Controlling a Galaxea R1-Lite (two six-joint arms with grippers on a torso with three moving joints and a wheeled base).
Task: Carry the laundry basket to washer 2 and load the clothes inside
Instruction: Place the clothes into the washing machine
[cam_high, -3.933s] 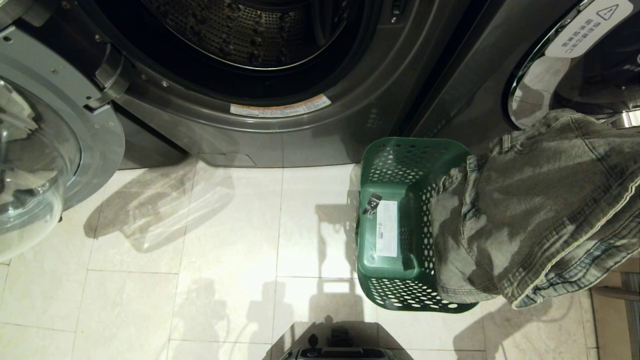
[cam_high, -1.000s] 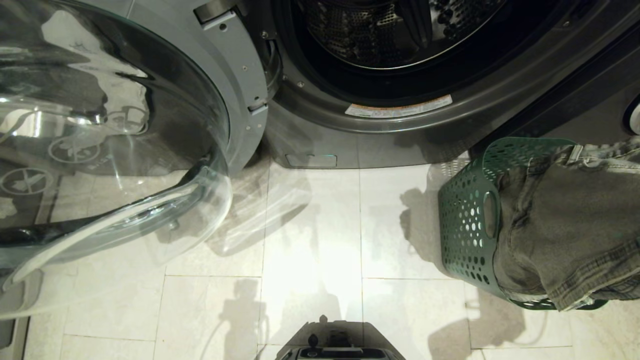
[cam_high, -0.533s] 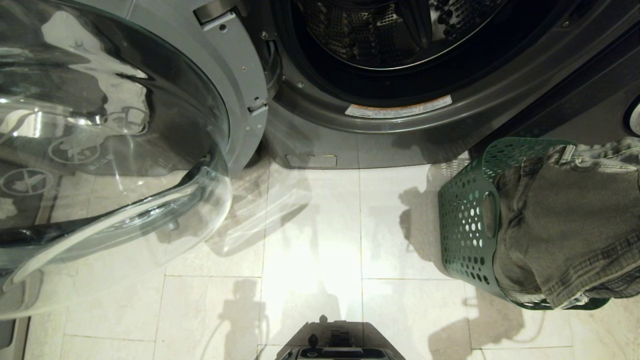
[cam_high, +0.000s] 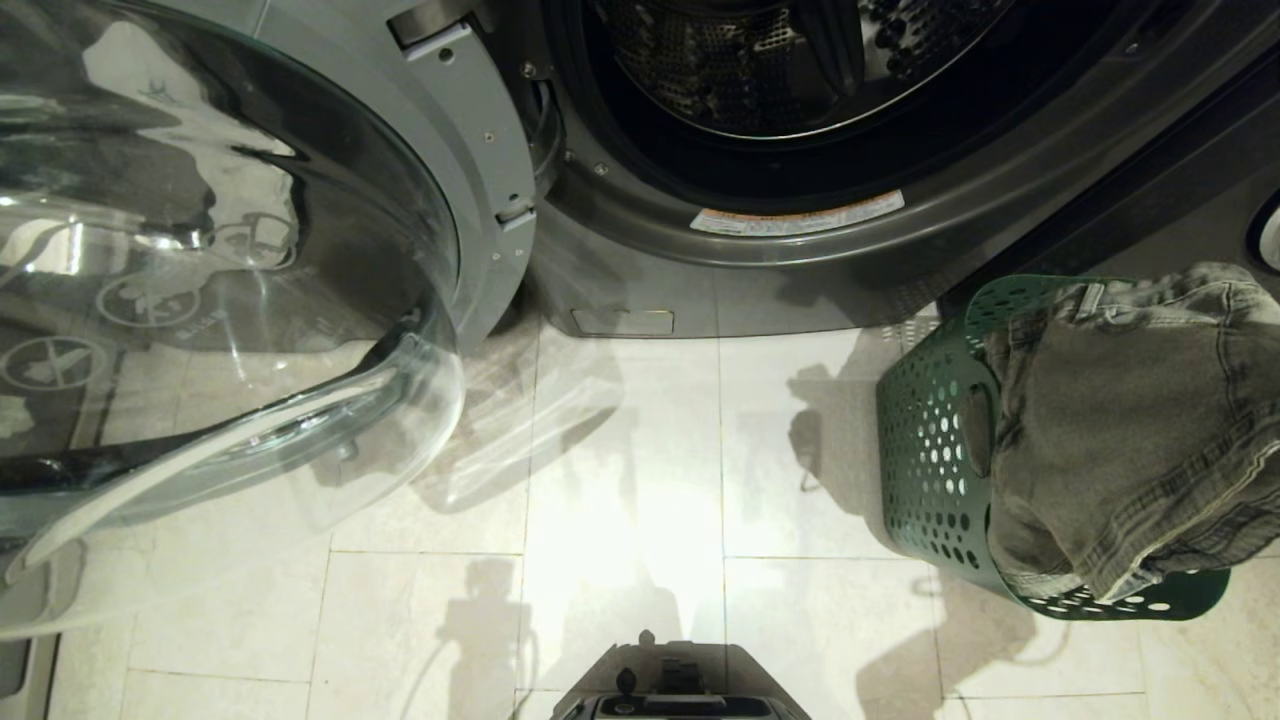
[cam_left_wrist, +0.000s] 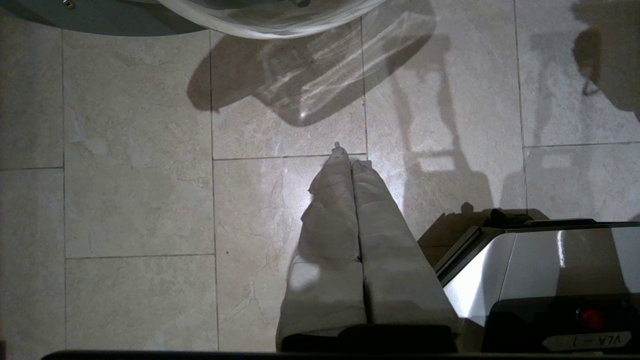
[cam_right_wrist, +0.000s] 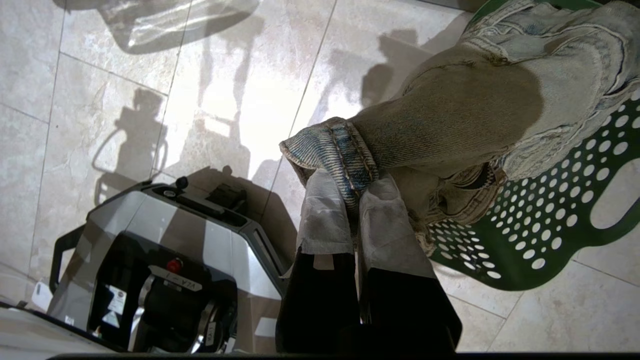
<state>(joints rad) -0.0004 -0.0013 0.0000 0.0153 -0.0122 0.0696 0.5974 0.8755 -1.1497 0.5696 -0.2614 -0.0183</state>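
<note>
The dark green laundry basket (cam_high: 930, 450) stands on the floor at the right, in front of the washer (cam_high: 800, 250). The washer's drum (cam_high: 760, 70) is open, and its number label is out of view. The clothes (cam_high: 1130, 420), a pale denim garment, hang over the basket and hide most of its inside. In the right wrist view my right gripper (cam_right_wrist: 356, 182) is shut on a stitched hem of the clothes (cam_right_wrist: 450, 115), above the basket (cam_right_wrist: 550, 220). It does not show in the head view. My left gripper (cam_left_wrist: 350, 155) is shut and empty over bare floor.
The washer's round glass door (cam_high: 200, 300) is swung wide open on the left and juts out over the floor. A second washer's door rim (cam_high: 1268, 235) shows at the right edge. My base (cam_high: 680, 690) sits at the near edge. Pale floor tiles (cam_high: 620, 450) lie between base and washer.
Since the earliest frame the camera has moved, shifting the scene right. In the last second the clothes came down a little in my right gripper, uncovering more of the basket's near rim.
</note>
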